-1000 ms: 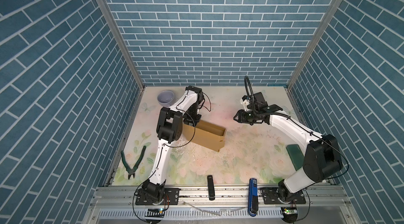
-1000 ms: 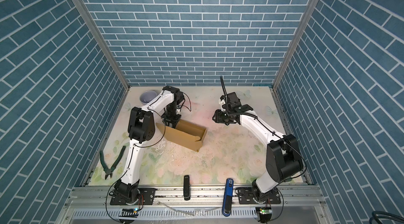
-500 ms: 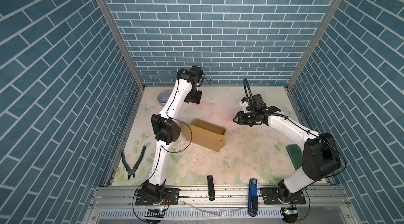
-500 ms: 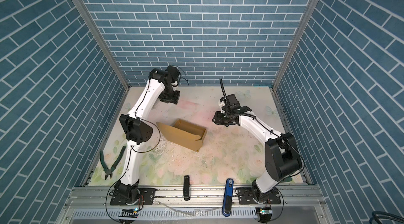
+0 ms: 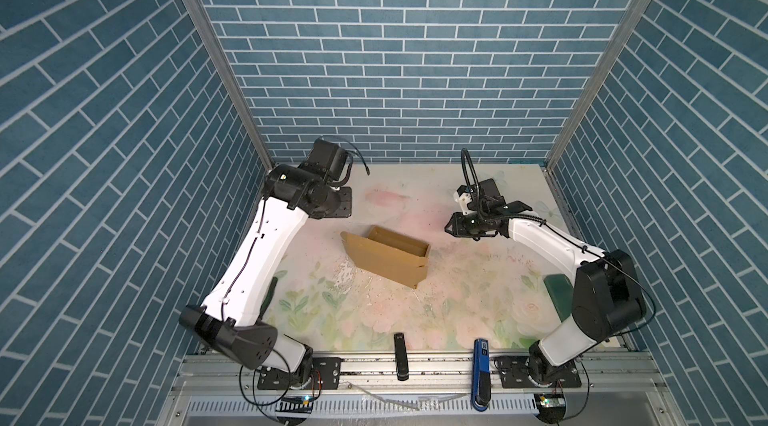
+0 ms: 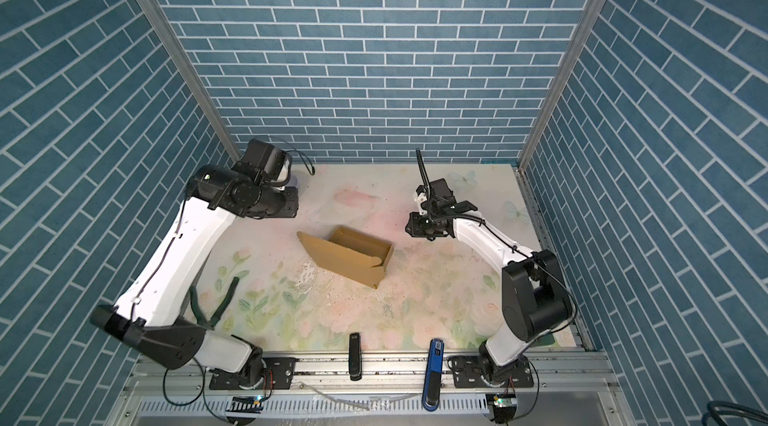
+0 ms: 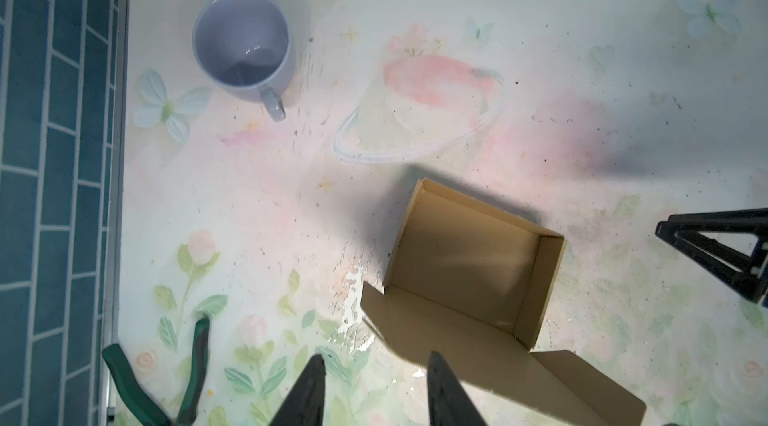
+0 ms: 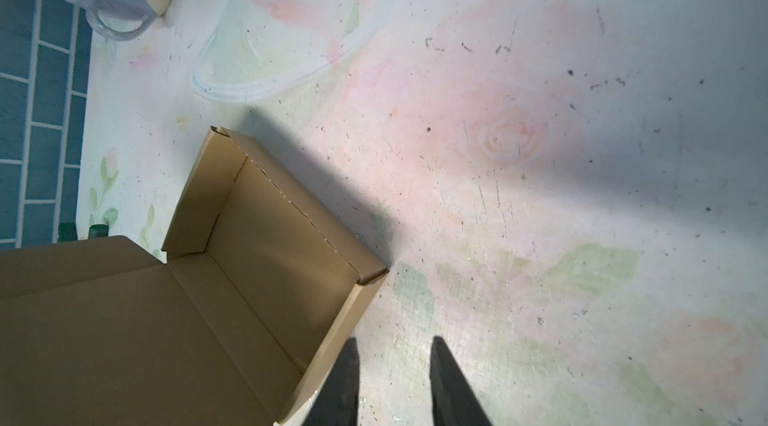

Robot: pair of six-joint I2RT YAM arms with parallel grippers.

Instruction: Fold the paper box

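front rail: black bar (image 5: 400, 355) and blue bar (image 5: 481, 365) lying across the near edge, well apart; same spots as a second ago.
pliers: green-handled pliers (image 6: 214, 305) near the left edge, handles spread, partly behind the left arm (image 5: 257, 261); not shifted.
green pad: dark green pad (image 5: 559, 295) at the right edge, half hidden by the right arm's elbow.
paper box: paper box (image 5: 390, 255) mid-table, set at a slant, resting free with nothing touching it. tray formed, short end walls and far wall up, lid panel raised on the near side, top open. same place and pose as a second ago.
left gripper: left gripper (image 7: 376, 395) a second ago down at the box's far-left corner; since lifted almost straight up, well above the box. fingers moderately spread, nothing between them.
right gripper: right gripper (image 8: 392, 382) low, just right of the box's end wall, hardly moved. gap narrow, nothing held.
mug: pale blue mug (image 7: 243, 45) upright in the far-left corner, handle toward the box.
surface: table mat (image 5: 374, 311) pale, printed with roses and leaves, speckled and scuffed, glossy patch beside the box.
room: blue brick-pattern wall (image 5: 395, 49) at the back and both sides, metal corner posts.
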